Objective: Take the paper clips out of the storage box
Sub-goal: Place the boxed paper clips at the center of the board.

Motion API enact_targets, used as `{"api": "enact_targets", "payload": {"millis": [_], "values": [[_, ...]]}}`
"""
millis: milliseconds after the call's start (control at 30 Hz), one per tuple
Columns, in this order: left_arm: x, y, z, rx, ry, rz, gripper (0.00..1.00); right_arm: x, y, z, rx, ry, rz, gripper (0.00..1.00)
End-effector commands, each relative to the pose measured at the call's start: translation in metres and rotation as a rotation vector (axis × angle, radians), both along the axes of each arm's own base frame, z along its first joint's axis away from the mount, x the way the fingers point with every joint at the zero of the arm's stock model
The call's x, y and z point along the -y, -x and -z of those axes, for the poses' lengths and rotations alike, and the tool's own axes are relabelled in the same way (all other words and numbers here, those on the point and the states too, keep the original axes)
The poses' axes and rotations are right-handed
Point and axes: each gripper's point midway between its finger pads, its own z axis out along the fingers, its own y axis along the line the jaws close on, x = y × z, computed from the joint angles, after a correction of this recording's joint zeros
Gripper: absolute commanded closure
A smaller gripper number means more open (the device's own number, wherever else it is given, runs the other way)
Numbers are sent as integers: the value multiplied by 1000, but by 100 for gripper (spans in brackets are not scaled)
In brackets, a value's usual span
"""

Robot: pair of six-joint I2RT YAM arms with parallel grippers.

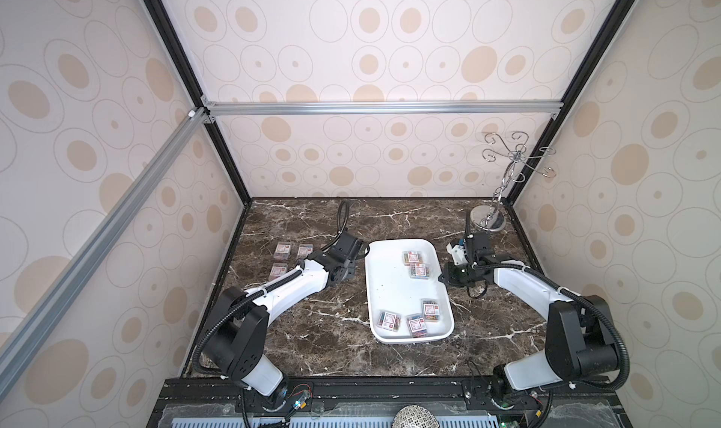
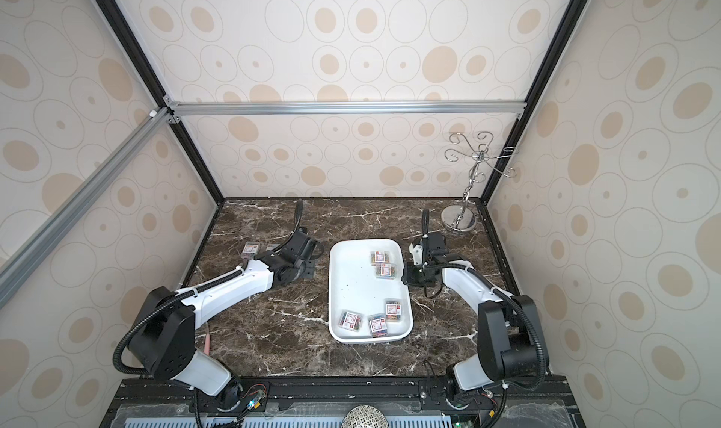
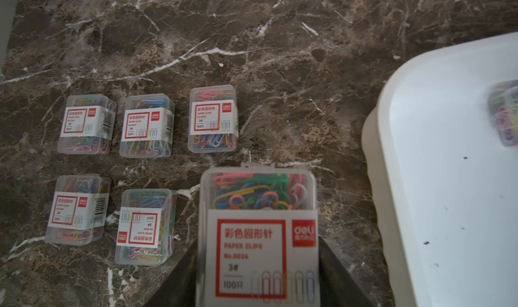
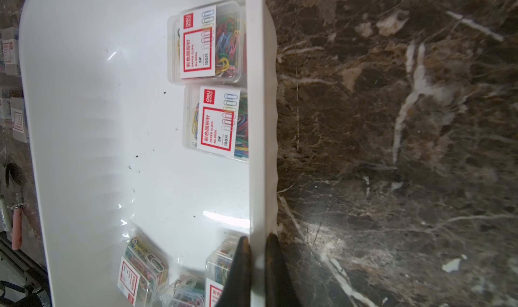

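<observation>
— Paper clips (image 1: 420, 270): where do they sit in both top views?
— Five small clear boxes of them lie in the storage box (image 1: 394, 293). Two are close together near its far end and three are near its near end. More boxes lie on the table (image 1: 312, 328) to the left, partly behind the left arm (image 1: 312, 275).
— And the right pincer (image 1: 444, 278)?
— It is at the storage box's right rim, touching it, just beside the two far boxes. The left arm's end is hidden under its wrist there.
— What about the left wrist view?
— The left pincer (image 3: 258, 242) is pinching one box of paper clips by its long sides, label up. Beyond it five boxes sit on the table, three in a far row and two in a nearer row, none touching. A corner of the storage box is near, with one blurred box inside. Whether the pinched box touches the table I cannot tell.
— And the right wrist view?
— The right pincer is pressed together on the storage box's rim, one finger (image 4: 241, 263) inside and the other outside. One box lies just beside the inner finger, with two more near it. The other two sit against the same wall further along, one after the other.
</observation>
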Motion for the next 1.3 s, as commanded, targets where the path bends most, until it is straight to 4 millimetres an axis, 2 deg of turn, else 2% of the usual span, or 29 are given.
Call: {"api": "enact_targets", "payload": {"millis": [0, 100, 200, 600, 1267], "values": [[-13, -5, -1, 38, 0, -28, 45, -1, -1, 4, -17, 8, -16, 92], [-22, -2, 12, 20, 0, -44, 45, 0, 0, 4, -15, 14, -16, 92], [-30, -2, 16, 21, 1, -56, 45, 1, 1, 3, -14, 21, -16, 92], [-46, 3, 44, -26, -39, -12, 45, 2, 1, 3, -16, 24, -18, 92], [-48, -3, 79, -134, -6, 33, 44, 3, 1, 2, -20, 32, -17, 92]]}}
